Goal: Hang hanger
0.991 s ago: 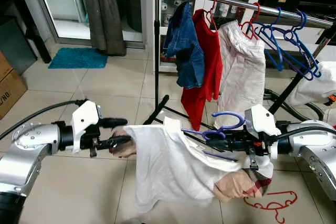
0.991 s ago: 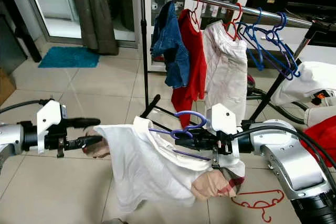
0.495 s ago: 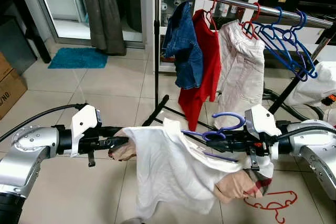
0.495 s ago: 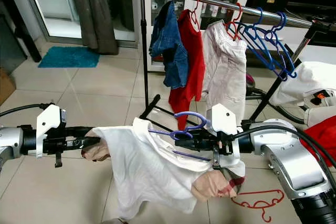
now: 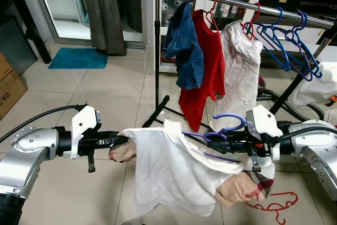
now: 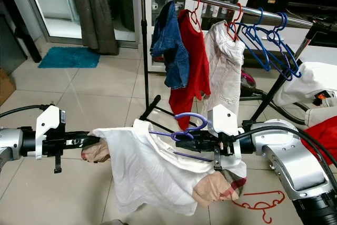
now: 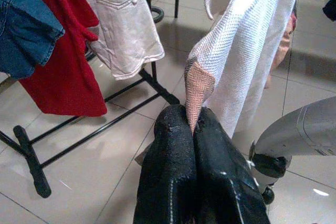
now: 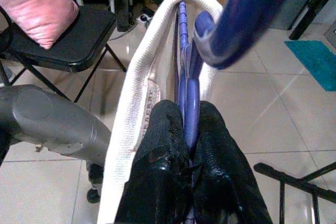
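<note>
A white top (image 5: 174, 169) with tan checked cuffs hangs on a purple hanger (image 5: 221, 129) between my two arms, low in front of the clothes rail (image 5: 237, 1). My right gripper (image 5: 218, 145) is shut on the purple hanger (image 8: 187, 95) just under its hook. My left gripper (image 5: 122, 140) is shut on the top's tan cuff (image 7: 198, 85), stretching the sleeve out to the left. The white top (image 7: 247, 45) drapes down beyond the pinched cuff.
On the rail hang a denim jacket (image 5: 184, 51), a red garment (image 5: 202, 72), pale trousers (image 5: 239, 72) and several bare blue hangers (image 5: 292, 40). A red hanger (image 5: 274, 204) lies on the tiles at right. A cardboard box (image 5: 8, 85) stands far left.
My left gripper has shut on the cuff. The pale trousers and red garment on the rail sway slightly. My right gripper holds still.
</note>
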Robot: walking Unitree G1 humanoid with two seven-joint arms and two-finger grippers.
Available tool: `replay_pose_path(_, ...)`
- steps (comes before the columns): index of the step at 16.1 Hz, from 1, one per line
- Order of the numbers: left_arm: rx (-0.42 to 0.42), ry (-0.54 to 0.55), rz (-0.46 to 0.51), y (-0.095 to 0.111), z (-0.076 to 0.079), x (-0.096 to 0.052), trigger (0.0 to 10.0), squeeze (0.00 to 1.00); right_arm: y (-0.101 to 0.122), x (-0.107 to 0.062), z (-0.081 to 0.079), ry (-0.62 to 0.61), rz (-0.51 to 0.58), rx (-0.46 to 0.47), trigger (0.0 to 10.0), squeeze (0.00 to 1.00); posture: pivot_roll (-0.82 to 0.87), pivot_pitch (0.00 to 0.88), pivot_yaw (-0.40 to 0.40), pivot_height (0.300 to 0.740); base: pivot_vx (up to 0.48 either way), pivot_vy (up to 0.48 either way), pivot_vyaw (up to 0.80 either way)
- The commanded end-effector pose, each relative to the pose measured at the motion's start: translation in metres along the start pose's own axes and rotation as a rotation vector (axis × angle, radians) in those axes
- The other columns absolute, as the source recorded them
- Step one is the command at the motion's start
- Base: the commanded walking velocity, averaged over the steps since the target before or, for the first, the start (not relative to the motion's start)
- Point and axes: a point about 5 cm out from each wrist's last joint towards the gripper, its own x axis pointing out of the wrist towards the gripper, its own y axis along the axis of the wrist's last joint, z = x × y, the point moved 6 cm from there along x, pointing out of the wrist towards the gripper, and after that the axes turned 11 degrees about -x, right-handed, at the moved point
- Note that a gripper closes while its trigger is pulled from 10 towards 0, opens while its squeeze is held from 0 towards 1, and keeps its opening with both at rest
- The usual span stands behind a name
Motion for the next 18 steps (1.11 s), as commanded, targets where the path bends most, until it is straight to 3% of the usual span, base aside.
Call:
replay_pose_path(1,-0.012,0.008,-0.005,-0.001,-0.001,-0.004,0.0,0.0,0.009,-0.005,0.008,-0.014,0.016,-0.041,10.0,0.0,0.04,0.0,-0.023,0.74,0.0,0.0,0.0)
replay_pose_path(6,-0.025,0.077,-0.005,-0.001,-0.013,-0.02,0.0,0.0,-0.009,-0.009,0.01,-0.035,-0.063,-0.018,10.0,0.0,0.04,0.0,-0.02,0.74,0.0,0.0,0.0)
replay_pose_path(10,-0.047,0.125,-0.001,-0.003,-0.018,-0.032,0.0,0.0,-0.022,-0.014,0.022,-0.107,-0.107,0.0,10.0,0.0,0.04,0.0,-0.02,0.74,0.0,0.0,0.0)
replay_pose_path(14,-0.083,0.145,-0.008,-0.015,-0.015,-0.036,0.0,0.0,-0.021,-0.019,0.026,-0.128,-0.102,-0.007,10.0,0.0,0.04,0.0,-0.019,0.74,0.0,0.0,0.0)
replay_pose_path(18,-0.082,0.182,-0.007,-0.019,-0.02,-0.037,0.0,0.0,-0.013,-0.018,0.019,-0.076,-0.062,-0.012,10.0,0.0,0.04,0.0,-0.024,0.74,0.0,0.0,0.0)
